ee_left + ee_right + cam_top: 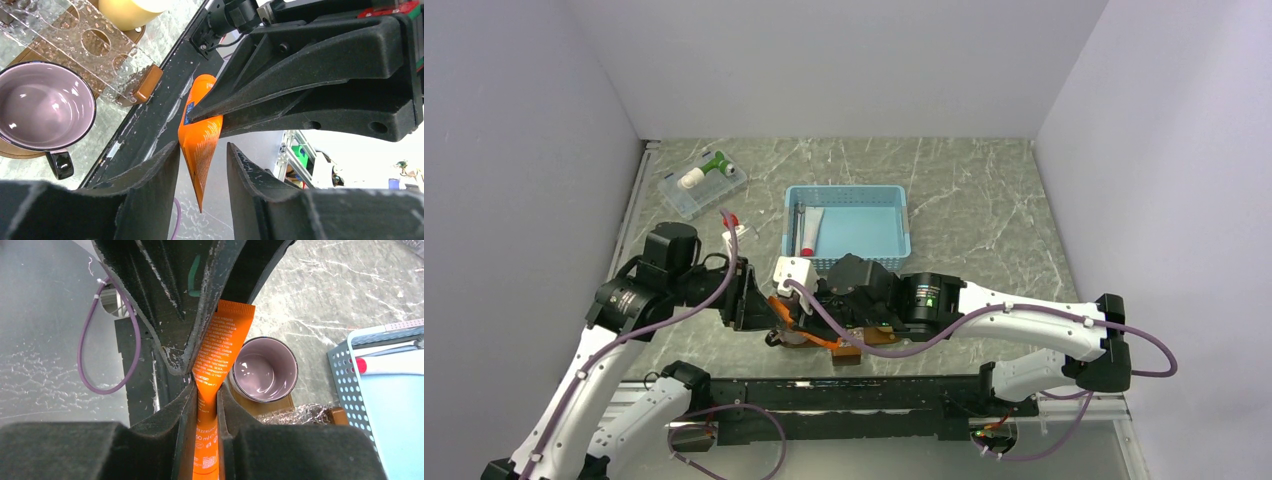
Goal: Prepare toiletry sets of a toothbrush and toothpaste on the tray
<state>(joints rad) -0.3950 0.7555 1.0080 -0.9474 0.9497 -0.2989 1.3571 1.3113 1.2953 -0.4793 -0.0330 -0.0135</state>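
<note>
The right fingers (182,415) are pinched narrow on the toothpaste tube (220,350). They grip it across its printed orange body, so that part of the tube runs back between them toward the wrist and the flat crimped end sticks out ahead. That flat end reaches in between the left fingers (155,180), which come at it from the opposite side and stand half closed around it. One finger lies against the tube's edge and the other shows a thin gap beside it, so they straddle the tube without clamping it. The two sets of fingers sit tip to tip, nearly touching, with the tube bridging them. Just beyond the tube stands a mug (265,370) with a pale purple inside, resting on the dark-brown wooden tray (267,407). A clear bumpy plastic piece (75,40) with round holes lies across the tray next to the mug. From above, the meeting point is at the near edge of the counter (984,200). Farther back on the counter sits a light-blue slotted basket (894,240) holding a white tube with a red cap (809,232). A clear plastic box (702,185) stands well apart at the far left.
</note>
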